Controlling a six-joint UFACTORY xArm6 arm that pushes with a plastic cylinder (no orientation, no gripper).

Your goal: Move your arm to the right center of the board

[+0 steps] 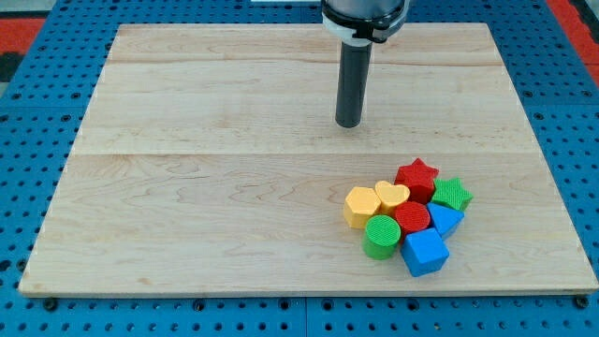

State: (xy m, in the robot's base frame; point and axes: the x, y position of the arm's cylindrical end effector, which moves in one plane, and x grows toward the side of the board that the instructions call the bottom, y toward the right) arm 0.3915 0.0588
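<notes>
My tip [348, 124] is the lower end of a dark rod that comes down from the view's top. It rests on the wooden board [206, 187] a little right of centre, in the upper half. A tight cluster of blocks lies below and to the right of the tip, well apart from it: a red star [417, 177], a green star [452, 195], a yellow heart [391, 197], a yellow hexagon [360, 206], a red cylinder [411, 217], a green cylinder [382, 235], a blue cube [425, 252] and a smaller blue block [444, 220].
The board lies on a blue perforated table [42, 112]. A red strip [23, 23] shows at the view's top left and another red strip [571, 19] at the top right.
</notes>
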